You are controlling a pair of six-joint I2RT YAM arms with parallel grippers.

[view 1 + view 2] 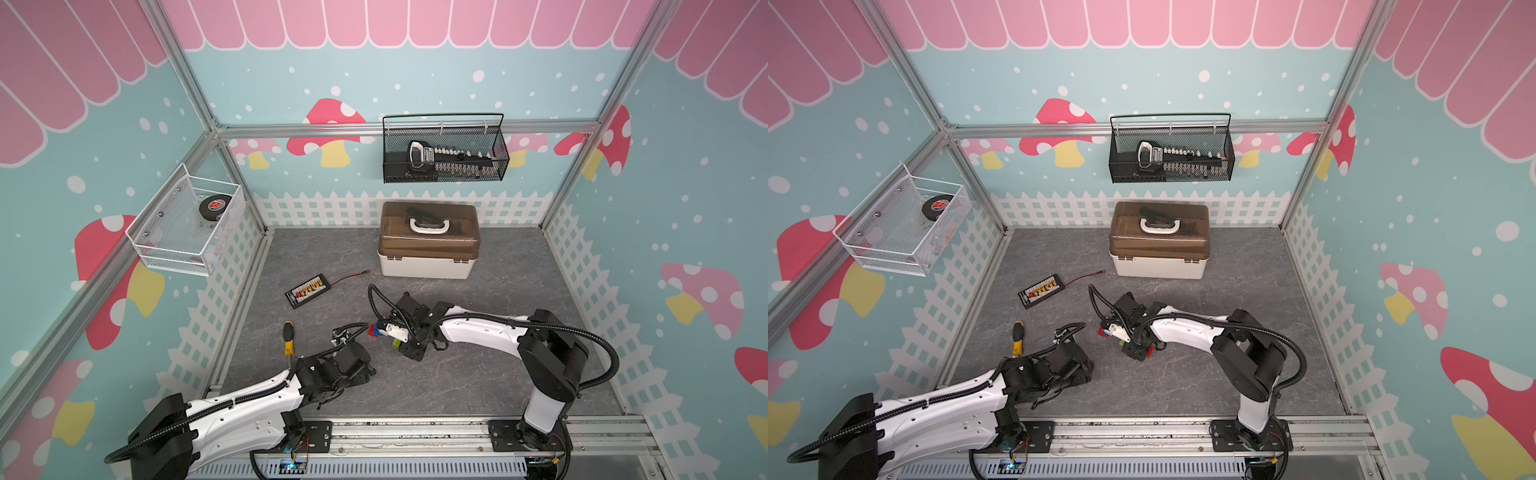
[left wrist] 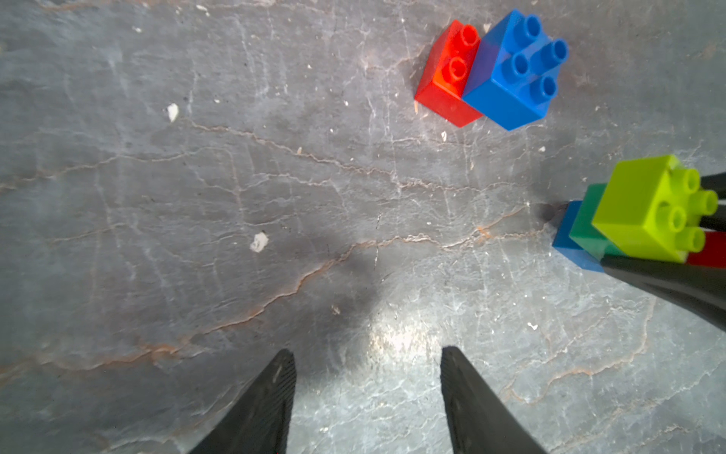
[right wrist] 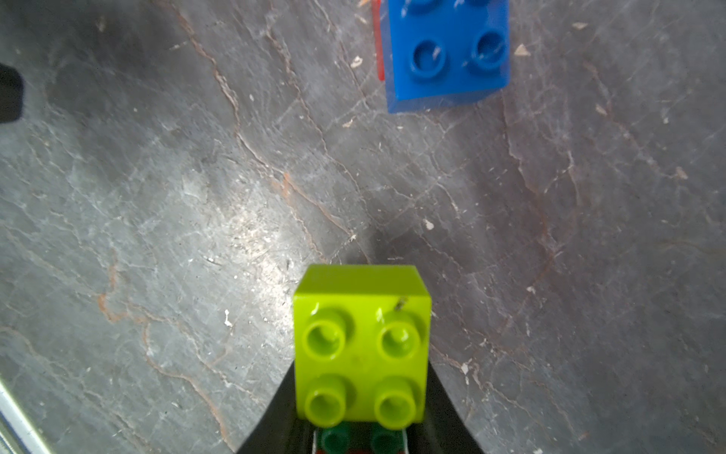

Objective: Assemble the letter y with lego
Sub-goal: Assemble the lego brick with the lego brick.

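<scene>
My right gripper (image 3: 359, 371) is shut on a lego stack. A lime brick (image 3: 361, 342) (image 2: 648, 212) tops a dark green brick (image 2: 587, 224), which sits on a blue brick (image 2: 569, 239), and a red brick (image 2: 709, 251) shows behind the lime one. Whether the stack touches the floor I cannot tell. A second blue brick (image 2: 514, 70) (image 3: 448, 51) sits half over a red brick (image 2: 448, 78) on the floor close by. My left gripper (image 2: 366, 350) is open over bare floor, apart from all the bricks. In both top views the lime brick (image 1: 397, 343) (image 1: 1122, 343) shows under my right wrist.
A yellow-handled screwdriver (image 1: 288, 338) lies behind my left forearm. A black charger board (image 1: 307, 290) with a red wire lies further back. A white box with a brown lid (image 1: 428, 241) stands at the back. Wire baskets (image 1: 444, 149) (image 1: 187, 224) hang on the walls.
</scene>
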